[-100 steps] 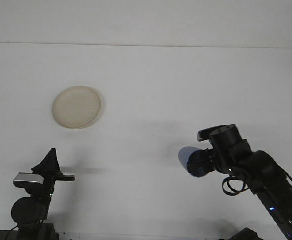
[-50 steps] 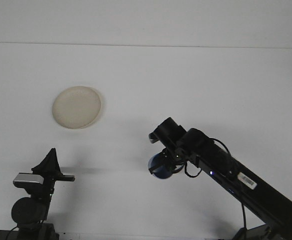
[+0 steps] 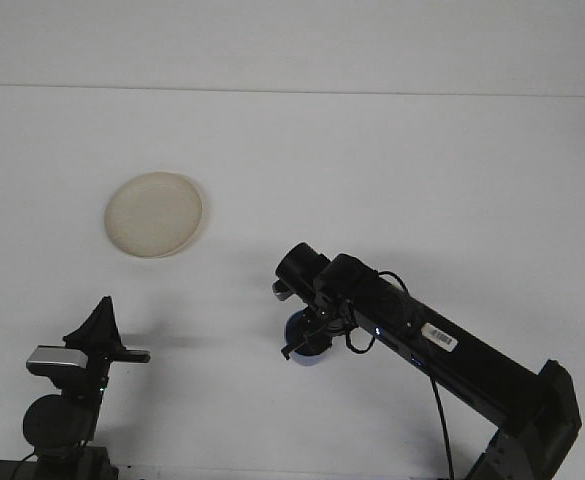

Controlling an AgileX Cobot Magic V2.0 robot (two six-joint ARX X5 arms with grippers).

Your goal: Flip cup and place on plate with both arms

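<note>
A cream round plate (image 3: 154, 214) lies on the white table at the left. My right arm reaches in from the lower right, and its gripper (image 3: 305, 338) is partly open at a blue cup (image 3: 307, 343), of which only a small part shows under the wrist, near the table's middle front. My left gripper (image 3: 100, 325) rests low at the left front, well below the plate, pointing up with its fingers closed to a tip and nothing in it.
The white table (image 3: 422, 180) stretches back to a far edge near the top. The right arm's black link (image 3: 452, 350) crosses the lower right of the table.
My right arm has stretched out to the left, carrying the blue cup from the right front to the middle front and lowering it. The left arm has stayed still.
</note>
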